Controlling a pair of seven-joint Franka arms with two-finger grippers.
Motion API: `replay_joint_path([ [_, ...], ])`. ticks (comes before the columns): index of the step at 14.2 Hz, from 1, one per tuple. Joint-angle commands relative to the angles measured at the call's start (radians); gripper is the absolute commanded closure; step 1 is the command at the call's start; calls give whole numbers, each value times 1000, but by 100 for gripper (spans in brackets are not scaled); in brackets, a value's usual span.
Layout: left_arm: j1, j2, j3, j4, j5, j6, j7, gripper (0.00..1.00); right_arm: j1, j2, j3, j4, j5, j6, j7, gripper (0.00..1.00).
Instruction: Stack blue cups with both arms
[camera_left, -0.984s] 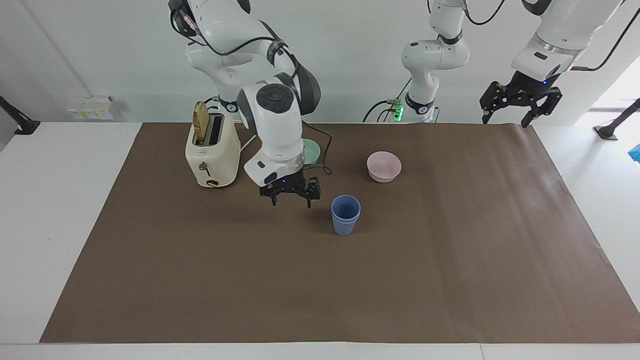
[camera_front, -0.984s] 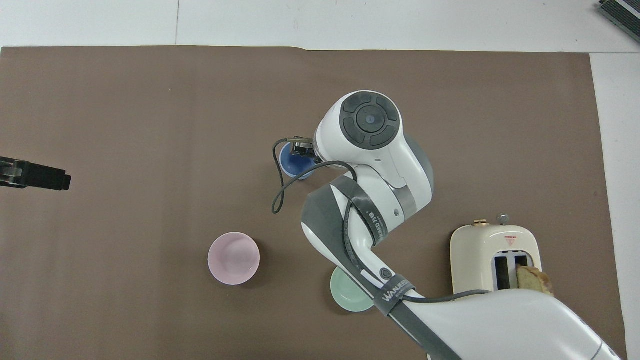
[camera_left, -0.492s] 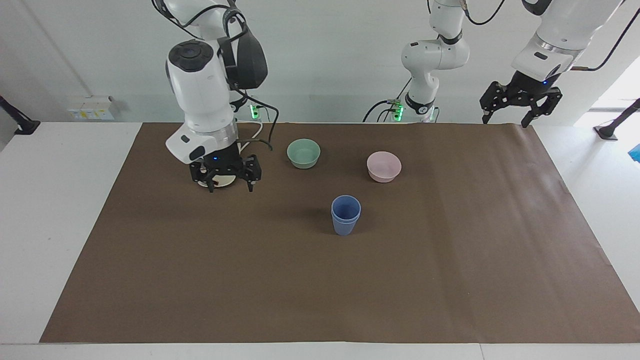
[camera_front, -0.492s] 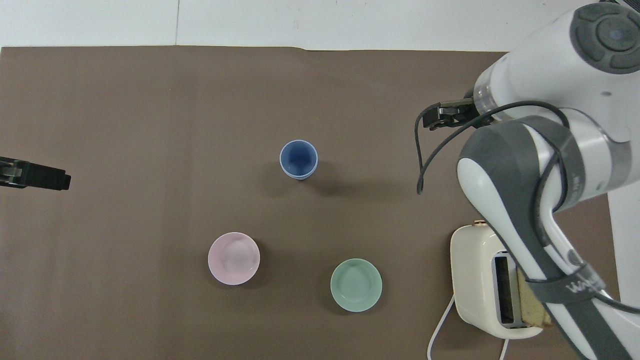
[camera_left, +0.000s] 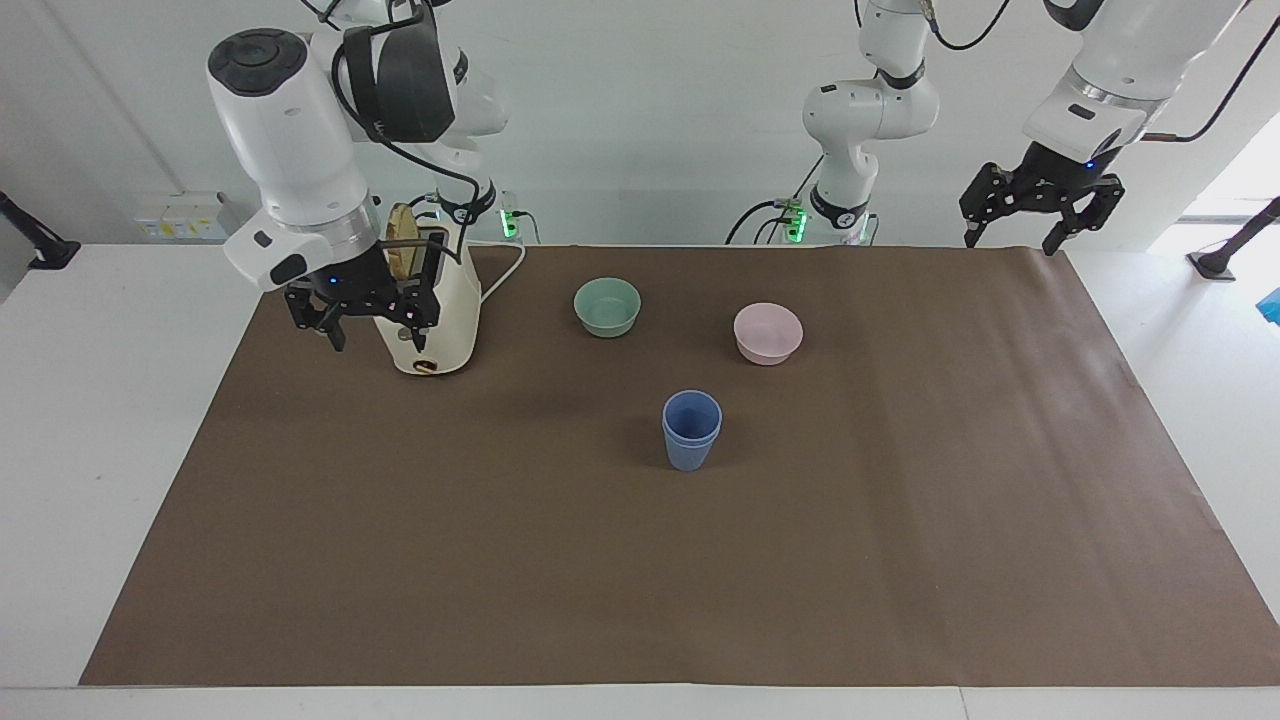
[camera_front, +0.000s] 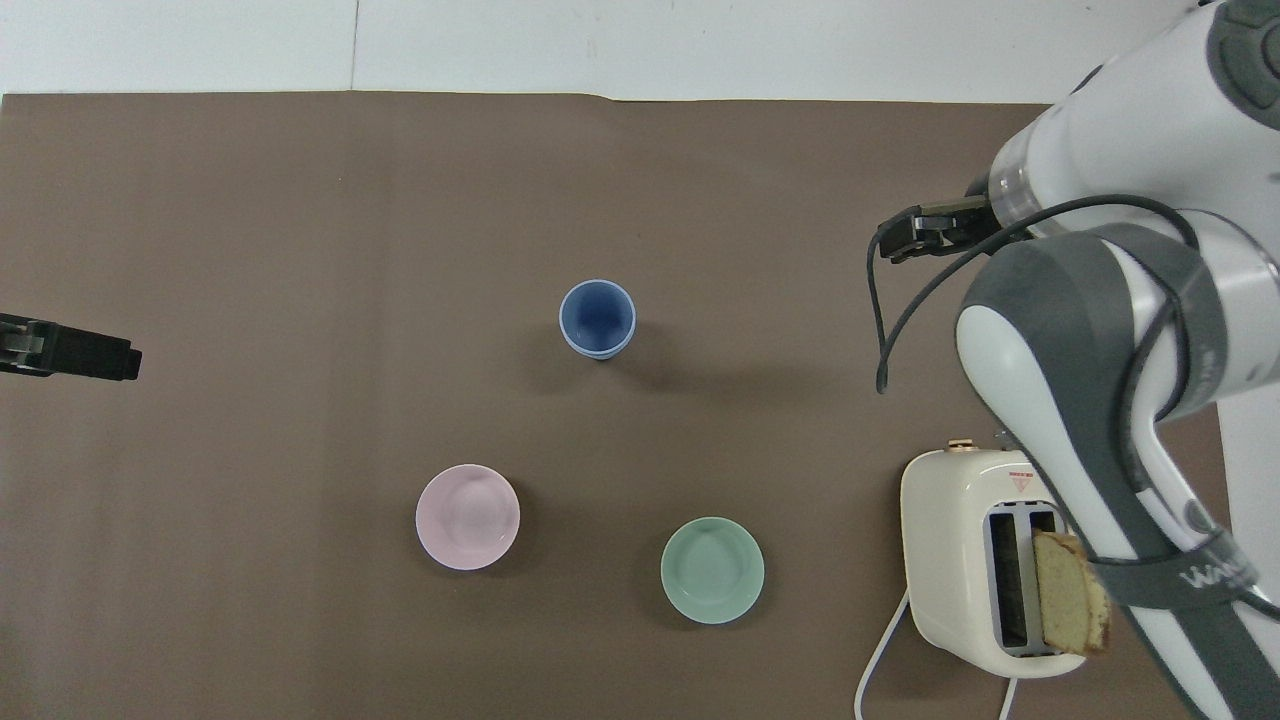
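Two blue cups (camera_left: 691, 430) stand nested, one inside the other, upright near the middle of the brown mat; from above the blue cups (camera_front: 597, 318) show as one round mouth with a second rim under it. My right gripper (camera_left: 378, 335) hangs open and empty in the air over the mat beside the toaster, well away from the cups; in the overhead view the right gripper (camera_front: 925, 232) pokes out from under its white arm. My left gripper (camera_left: 1010, 240) waits raised and open over the mat's edge at the left arm's end, and the overhead view shows only the left gripper's tip (camera_front: 70, 350).
A cream toaster (camera_left: 440, 310) with a slice of bread in one slot stands at the right arm's end. A green bowl (camera_left: 607, 306) and a pink bowl (camera_left: 768, 332) sit nearer to the robots than the cups. The brown mat (camera_left: 900, 560) covers the table.
My right arm has swung away from beside the cups toward the toaster end and risen, uncovering the green bowl. The stacked cups and the left arm have not moved.
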Motion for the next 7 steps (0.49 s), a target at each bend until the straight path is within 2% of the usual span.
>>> replay_joint_path([
  [1,5,-22,0,-24,-10,0,5,0,-56,-49,13,-12,51,-30,-54,0],
  [7,5,-22,0,-24,-10,0,5,0,-97,-92,11,-12,80,-69,-59,0],
])
